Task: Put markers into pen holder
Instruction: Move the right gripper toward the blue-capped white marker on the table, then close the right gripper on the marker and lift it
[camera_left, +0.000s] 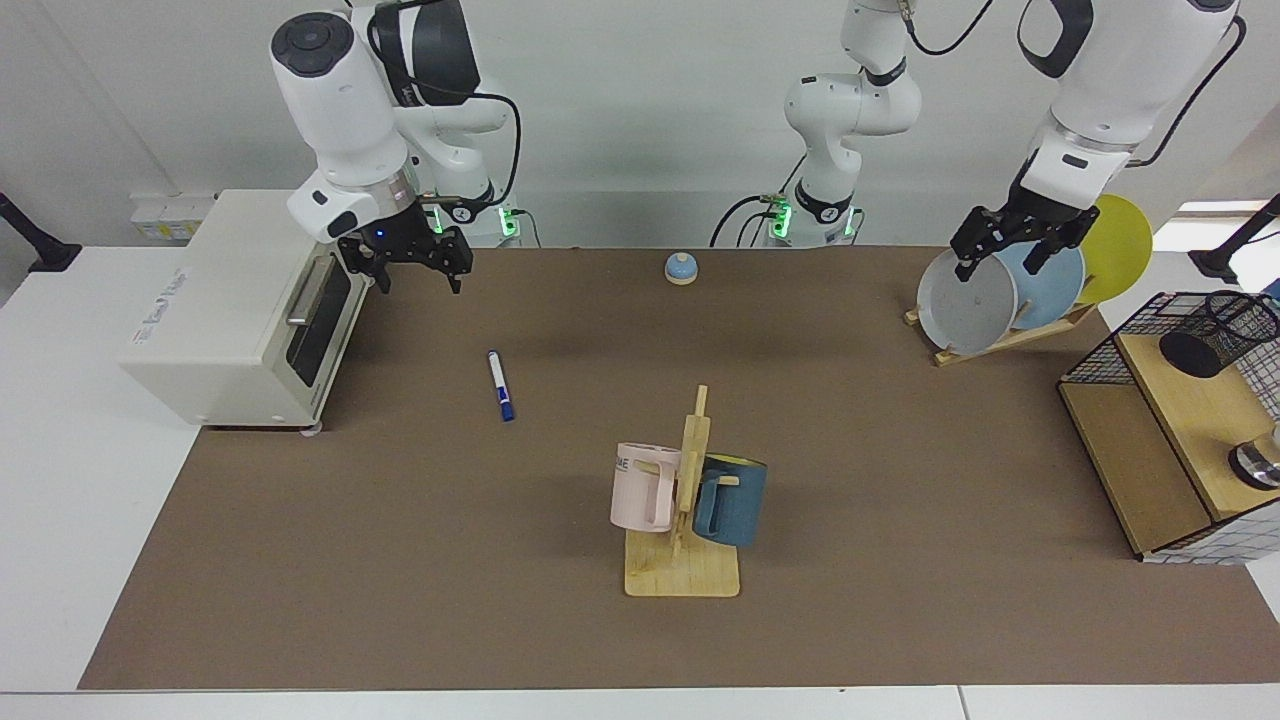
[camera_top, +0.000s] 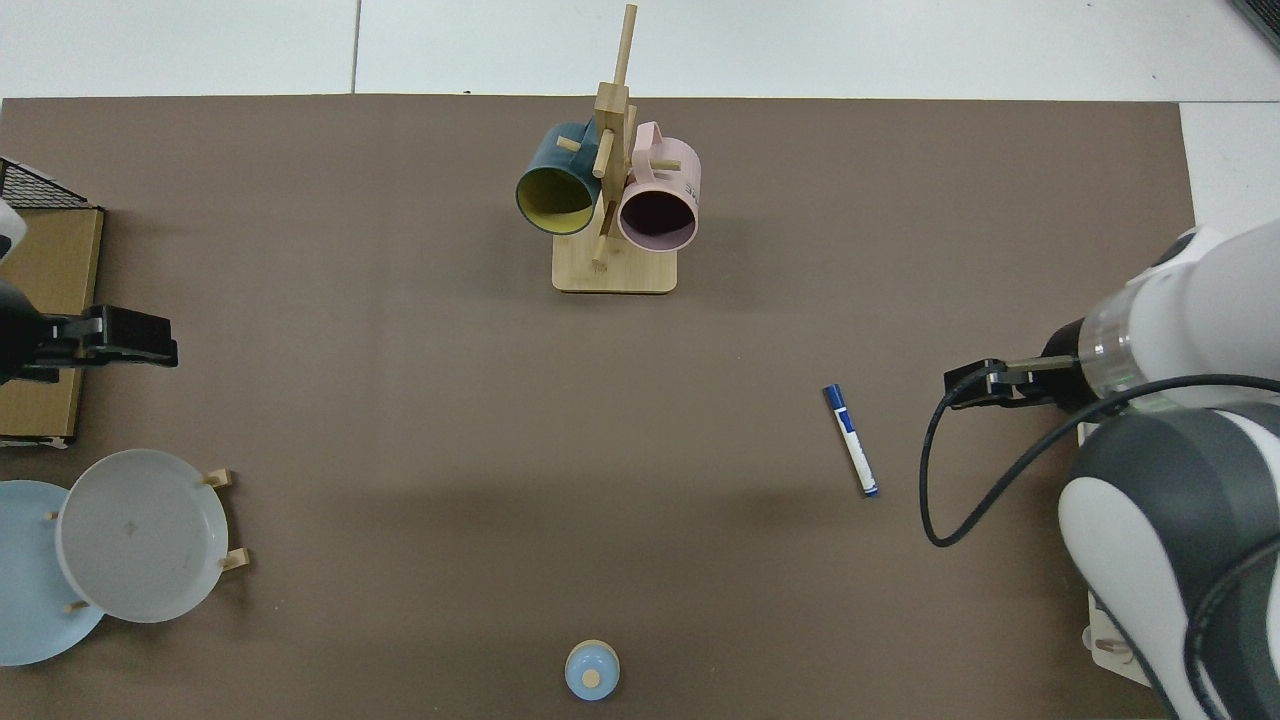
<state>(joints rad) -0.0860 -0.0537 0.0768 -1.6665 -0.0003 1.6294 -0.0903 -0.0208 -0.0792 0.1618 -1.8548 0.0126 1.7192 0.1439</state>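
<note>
Facing view, left to right. A white toaster oven (camera_left: 235, 310) stands at the left edge of the tabletop (camera_left: 900, 480). The right pincer (camera_left: 406, 270) hangs just beside the oven's door, above the mat, its fingers spread wide and holding nothing; judged from its position, it is placed to go down to the marker. The marker (camera_left: 500, 384) lies flat on the mat, nearer than that pincer and apart from it, blue cap toward the near edge. A small blue bell (camera_left: 681, 268) sits at the far edge. A wooden mug rack (camera_left: 685, 540) carries a pink mug (camera_left: 643, 487) and a blue mug (camera_left: 730, 500). Plates (camera_left: 966, 303) lean in a wooden stand. The left pincer (camera_left: 1008, 256) waits above the plates, fingers apart and empty. At far right, the pen holder (camera_left: 1222, 335) stands upright on the wooden shelf of a wire basket (camera_left: 1100, 355), well apart from the marker, so the carry likely crosses the whole mat.
</note>
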